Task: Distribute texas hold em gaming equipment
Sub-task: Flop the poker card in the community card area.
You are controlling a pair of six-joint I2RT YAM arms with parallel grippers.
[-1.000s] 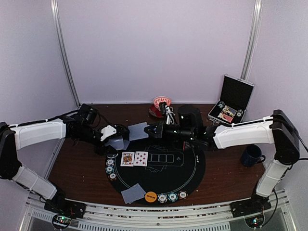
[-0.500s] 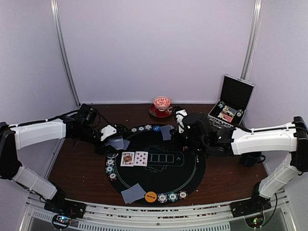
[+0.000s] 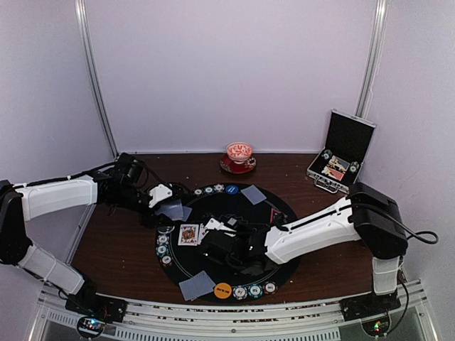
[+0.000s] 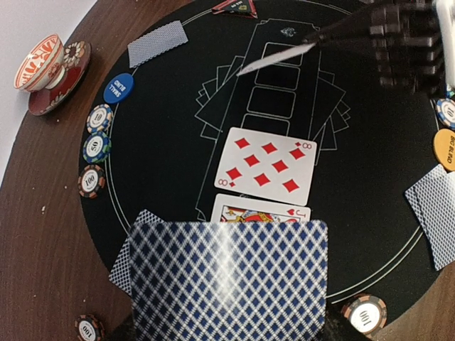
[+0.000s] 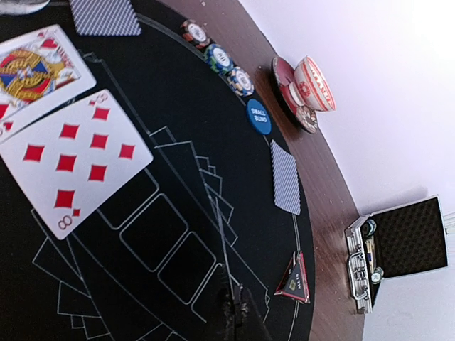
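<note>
The left jaws are partly open, clamped on a card stack (image 4: 227,284) with grey-blue diamond-patterned backs. The stack is held over the far-left edge of the round black mat (image 3: 284,213). The right jaws are closed on a single card (image 4: 277,57), seen edge-on over the printed card outlines at the middle of the mat; whether it touches the mat cannot be told.

Toward the mat's left edge from that card, the eight of diamonds (image 4: 266,165) and the jack of hearts (image 4: 259,213) are laid face up, side by side. The jack lies nearer the stack in the left jaws.

One face-down card (image 3: 252,194) is placed at the mat's far edge, and a face-down pair (image 3: 196,285) at its near edge. A blue disc (image 4: 118,88) marked "SMALL BLIND" is set at the far edge beside a row of three chips (image 5: 217,55), on which "10" and "100" can be read. An orange disc (image 4: 446,148) marked "BIG BLIND" lies at the near edge, next to the face-down pair.
</note>
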